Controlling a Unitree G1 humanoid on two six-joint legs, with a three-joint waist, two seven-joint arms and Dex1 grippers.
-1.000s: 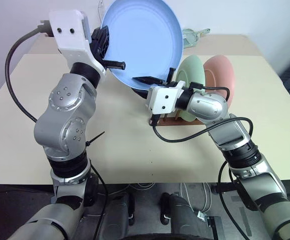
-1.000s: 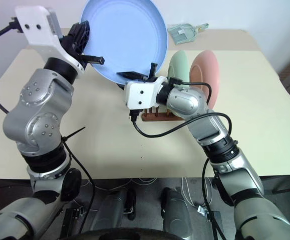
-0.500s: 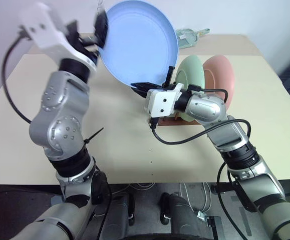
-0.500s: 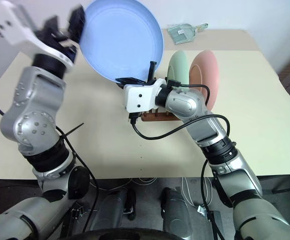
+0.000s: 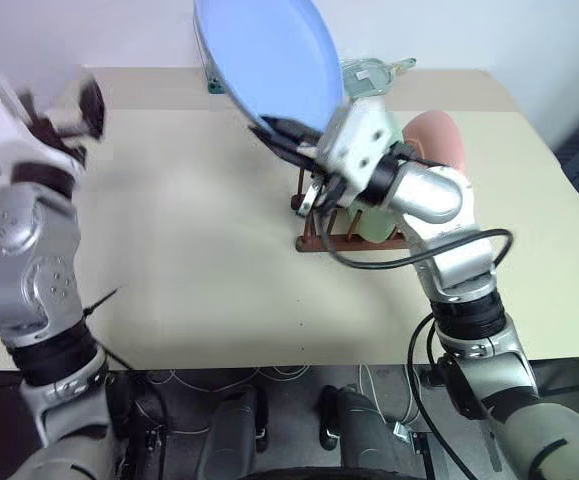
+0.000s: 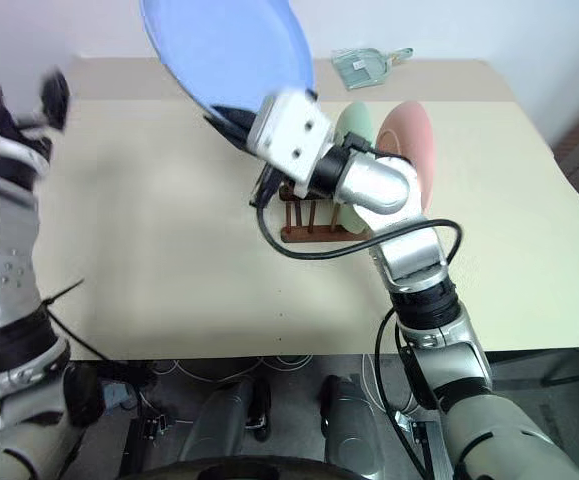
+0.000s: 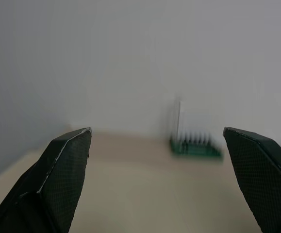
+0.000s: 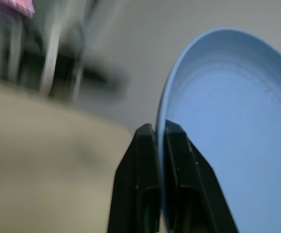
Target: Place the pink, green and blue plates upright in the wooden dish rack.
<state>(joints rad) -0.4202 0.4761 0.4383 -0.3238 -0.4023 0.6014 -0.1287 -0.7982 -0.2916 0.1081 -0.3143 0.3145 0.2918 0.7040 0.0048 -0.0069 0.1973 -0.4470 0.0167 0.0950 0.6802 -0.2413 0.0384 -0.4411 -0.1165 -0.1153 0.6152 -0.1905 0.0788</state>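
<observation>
a matte, smooth finish is shown by the light blue plate [image 5: 269, 60] pinched in the right gripper [image 8: 158, 133]. dark brown wood is seen in the dish rack [image 5: 329, 232] below it. the left gripper's fingers [image 7: 65, 170] are finely textured black plastic.

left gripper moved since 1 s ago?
Yes. The left gripper let go of the blue plate and swung out to the robot's left, away from the rack. It is open; the right gripper holds the plate.
</observation>
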